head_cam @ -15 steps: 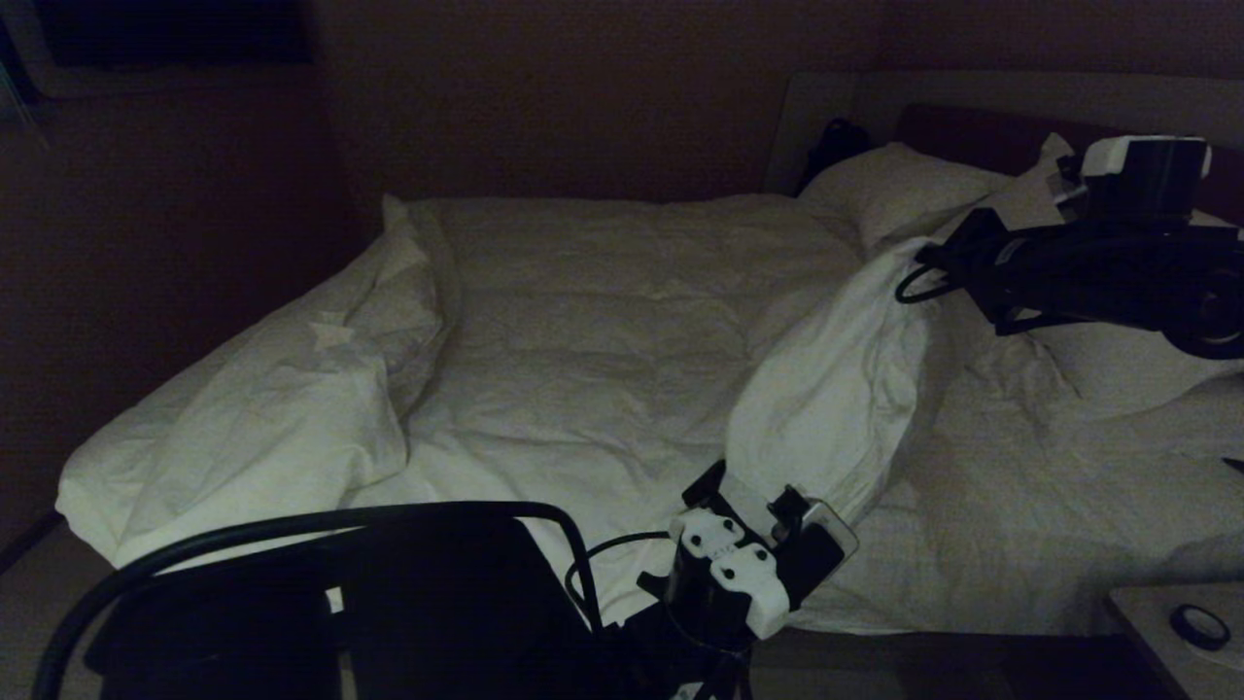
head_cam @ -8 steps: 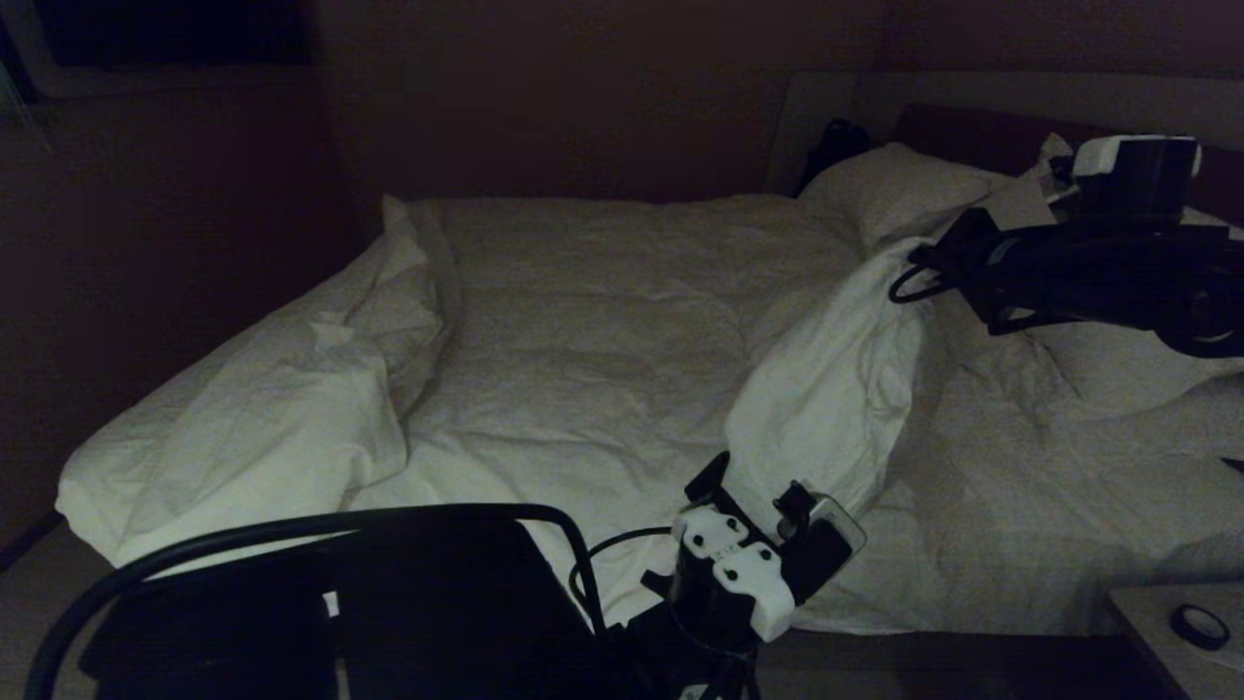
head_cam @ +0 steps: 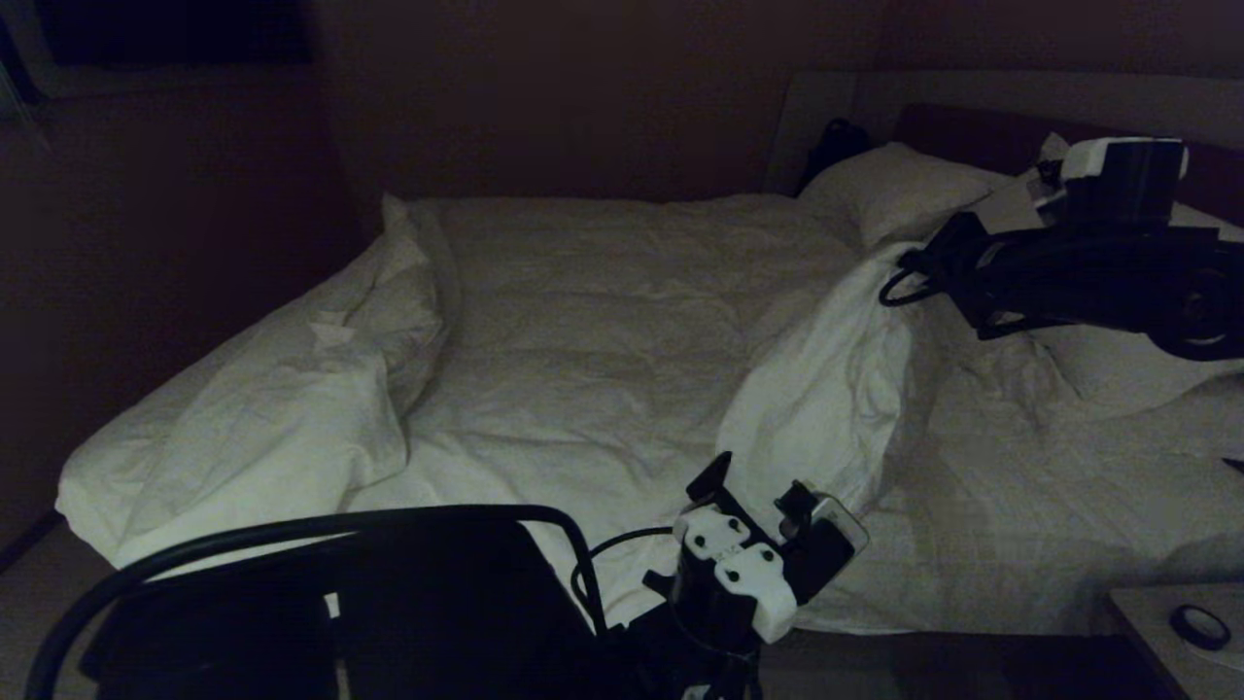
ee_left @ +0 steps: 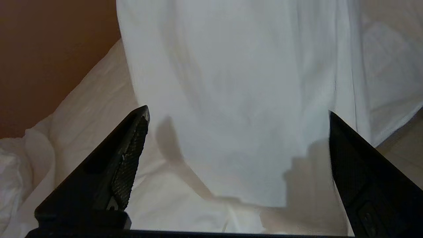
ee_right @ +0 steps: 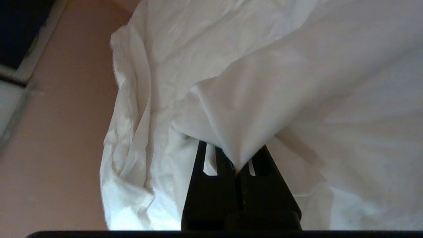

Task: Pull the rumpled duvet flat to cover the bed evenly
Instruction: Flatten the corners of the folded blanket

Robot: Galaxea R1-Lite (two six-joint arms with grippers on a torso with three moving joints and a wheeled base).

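Note:
The white creased duvet [head_cam: 622, 331] lies across most of the bed [head_cam: 1030, 525], bunched at the left foot corner. A long fold [head_cam: 826, 389] of it is lifted on the right. My right gripper [head_cam: 923, 267] hangs above the bed near the pillows and is shut on the tip of that fold; in the right wrist view the right gripper [ee_right: 236, 165] pinches the duvet [ee_right: 251, 99] between its closed fingers. My left gripper [head_cam: 753, 486] stands open at the near bed edge, just below the fold's lower end. Its wrist view shows the duvet [ee_left: 231, 82] ahead of the left gripper [ee_left: 238, 114], nothing between the fingers.
A white pillow [head_cam: 894, 185] lies against the dark headboard [head_cam: 972, 126], with a dark object [head_cam: 836, 146] beside it. A nightstand [head_cam: 1166, 642] with a small black ring [head_cam: 1198, 625] stands at the lower right. My dark base and a looping cable [head_cam: 340, 515] fill the lower left.
The right arm has drifted slightly left, carrying the lifted fold with it. The left gripper has edged a little closer to the fold's lower end, still open.

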